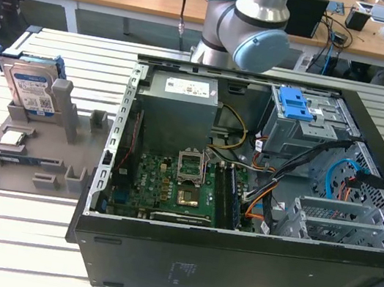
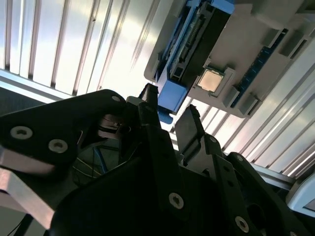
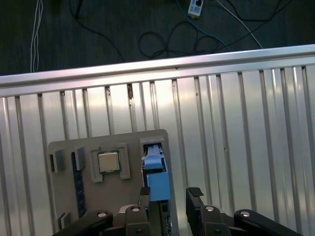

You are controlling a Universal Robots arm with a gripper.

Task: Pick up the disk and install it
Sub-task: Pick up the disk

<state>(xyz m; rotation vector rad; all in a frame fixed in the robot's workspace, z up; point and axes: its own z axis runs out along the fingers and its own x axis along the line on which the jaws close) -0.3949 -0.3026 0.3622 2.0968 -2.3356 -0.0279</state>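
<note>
- Disk (image 1: 29,89): flat silver metal body with a white-and-blue label and a blue plastic bracket around its edges.
- It stands upright on edge in a slot of a grey holder (image 1: 61,165), at the exterior view's left, well apart from the open case (image 1: 229,269).
- Holder and case both sit on a slatted metal bench (image 1: 10,245).
- In the first wrist view the disk shows edge-on, with the blue bracket end (image 3: 156,179) facing the camera.
- End effector (image 3: 170,192): fingers (image 3: 194,194) apart and holding nothing. In both wrist views the bracket end lies in the gap between the tips, nearer one finger than the other. Whether that finger touches the bracket, I cannot tell.
- Chip (image 1: 14,140): small, square and silver, lying flat in a recess of the holder just beside the disk.
- A grey upright post (image 1: 65,103) of the holder stands close against the disk on the side toward the case.
- Inside the case: a green board (image 1: 170,184), a grey power supply (image 1: 180,104), and a metal drive cage with a blue latch (image 1: 294,102) on top.
- Black and orange cables (image 1: 265,193) run loose between the board and the cage.
- Arm (image 1: 253,28) rises behind the case.
</note>
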